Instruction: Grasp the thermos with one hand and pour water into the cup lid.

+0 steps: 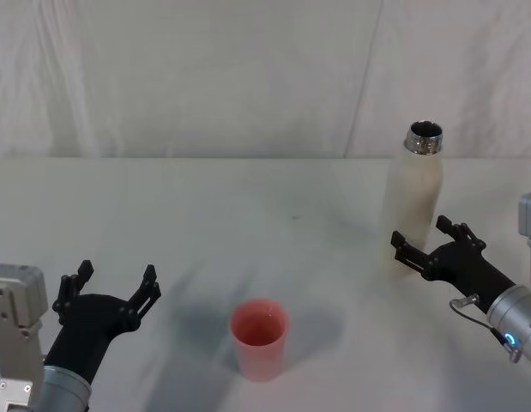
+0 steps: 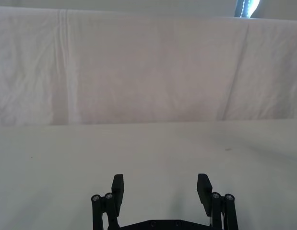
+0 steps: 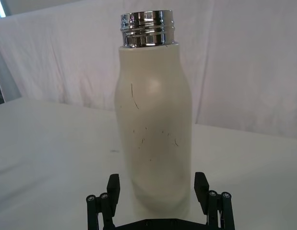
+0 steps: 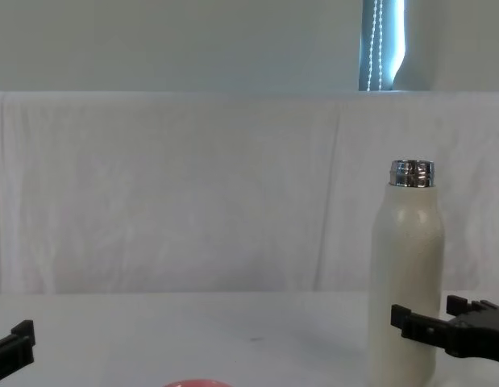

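— What stands on the white-draped table (image 1: 248,197)?

— The thermos (image 1: 413,204), cream-white and upright at the far right, its lid off and its shiny threaded steel neck bare. Nearer the robot, about mid-table, stands the cup lid (image 1: 259,338), pink-red and mouth up, well apart from the bottle.

— And the arms?

— The right gripper (image 1: 426,238) sits at the foot of the thermos, fingers (image 3: 113,185) spread to either side of its base, with slight gaps showing. The left gripper (image 1: 113,284) hangs at the near left, fingers spread wide on nothing.

— Anything in the way? Any lettering?

— Bare cloth lies between bottle and cup. A white cloth backdrop (image 4: 193,193) hangs behind. The bottle carries thin dark scratches; no readable writing.
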